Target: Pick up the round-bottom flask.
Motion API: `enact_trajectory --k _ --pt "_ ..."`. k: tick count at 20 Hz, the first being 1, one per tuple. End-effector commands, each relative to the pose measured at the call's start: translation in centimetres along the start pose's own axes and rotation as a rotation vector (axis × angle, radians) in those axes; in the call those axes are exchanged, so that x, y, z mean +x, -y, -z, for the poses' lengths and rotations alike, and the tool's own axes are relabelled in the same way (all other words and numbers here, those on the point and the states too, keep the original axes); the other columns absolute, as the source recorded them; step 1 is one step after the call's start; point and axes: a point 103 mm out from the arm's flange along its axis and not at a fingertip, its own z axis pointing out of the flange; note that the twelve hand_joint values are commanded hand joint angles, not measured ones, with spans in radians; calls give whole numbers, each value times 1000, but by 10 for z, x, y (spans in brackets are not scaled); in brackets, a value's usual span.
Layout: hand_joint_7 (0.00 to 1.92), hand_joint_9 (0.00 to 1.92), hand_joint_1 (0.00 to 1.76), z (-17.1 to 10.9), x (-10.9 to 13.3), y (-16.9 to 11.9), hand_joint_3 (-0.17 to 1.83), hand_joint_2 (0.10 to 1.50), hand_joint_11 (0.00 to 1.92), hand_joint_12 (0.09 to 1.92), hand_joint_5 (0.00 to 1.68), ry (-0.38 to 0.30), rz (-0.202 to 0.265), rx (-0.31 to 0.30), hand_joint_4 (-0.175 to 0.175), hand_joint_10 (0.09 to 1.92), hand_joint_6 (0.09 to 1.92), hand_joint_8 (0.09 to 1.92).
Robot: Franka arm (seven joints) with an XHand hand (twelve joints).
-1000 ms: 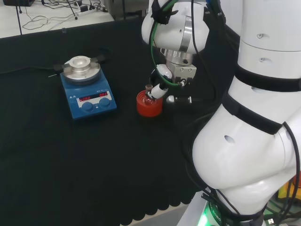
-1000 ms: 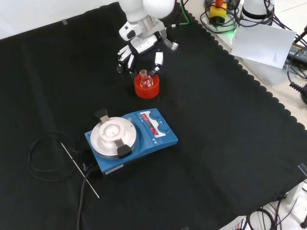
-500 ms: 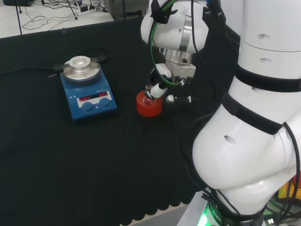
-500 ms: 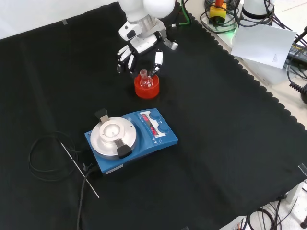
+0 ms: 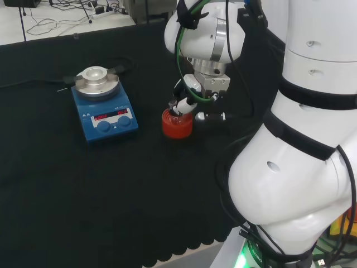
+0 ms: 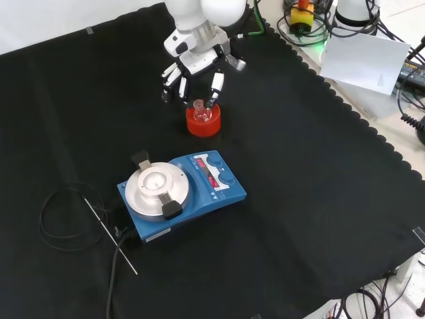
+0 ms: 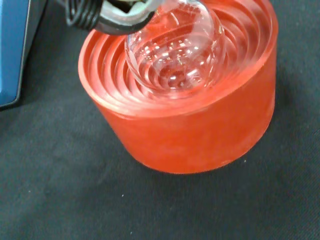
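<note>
Hand state: my hand (image 6: 192,66) is over the red ribbed stand (image 6: 202,121), fingers curled in around the neck of the round-bottom flask (image 6: 201,109). The thumb tip looks to be at the neck in the front view. I cannot tell if the pinch is fully closed.

Flask place: seated in the stand's ribbed hollow, toward the far edge of the black cloth (image 6: 319,186) in the front view, nearer that edge than the blue hotplate stirrer (image 6: 181,191).

Risk, slip: smooth glass neck, contact on a small area. If I lift before both sides bear, it may slide out and drop back on the stand.

Risk, tilt: an off-centre pull could rock the bulb against the ribs and drag the stand along.

Flask look: clear glass, round bulb (image 7: 175,50), apparently empty, red ribs showing through it, neck short and upright.
</note>
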Motion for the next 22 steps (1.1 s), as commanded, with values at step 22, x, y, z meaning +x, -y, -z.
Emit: enact_trajectory --k 22 --pt "300 508 1098 29 0 33 776 705 245 1368 1066 -55 -19 -18 33 634 1086 670"
